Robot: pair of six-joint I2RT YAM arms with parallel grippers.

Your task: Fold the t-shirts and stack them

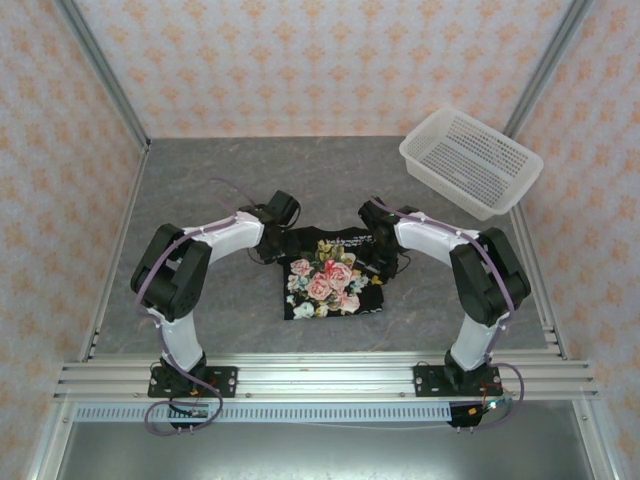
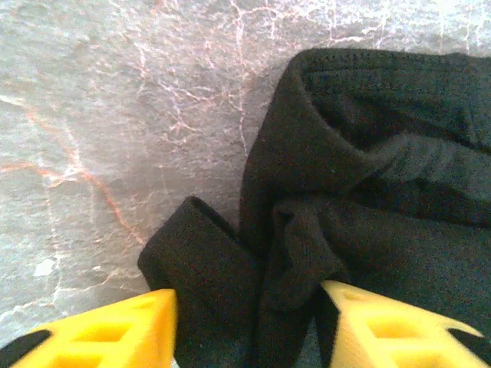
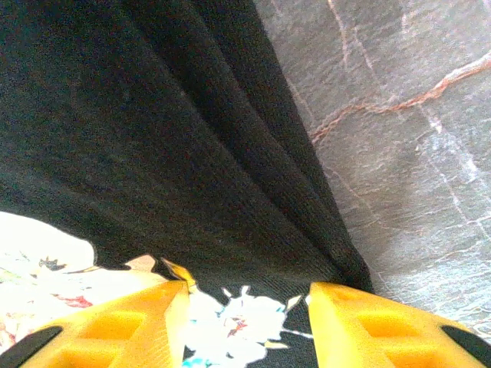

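Black t-shirt [image 1: 335, 242] lies folded to a rough square at ctr of the grey stone-look tabletop [image 1: 200, 200], rose print [image 1: 325, 278] facing up, as two arms reach in from the near edge. L gripper [image 1: 268, 248] sits at the shirt's far-left corner, R gripper [image 1: 386, 262] at its far-right corner, the garment betw. them. L wrist view: yellow fingers [image 2: 115, 337] parted and clamped on nothing, straddling a bunched lump of plain black fabric that runs up betw. them. A rolled fold juts out beside the finger at picture-left, and a hemmed, rounded edge curves away beyond, w/ bare tabletop on that side. Whether the pads touch the cloth can't be made out. R wrist view: fingers [image 3: 383, 322] likewise parted and released, low over the shirt. The cloth's edge runs diagonally from top ctr down to the finger at picture-right, w/ pleated black fabric on one side and bare tabletop on the other. A slice of the white-and-pink print shows betw. the fingers. White perforated basket [image 1: 470, 160] rests tilted at the far-right corner, well apart from shirt and both grippers.
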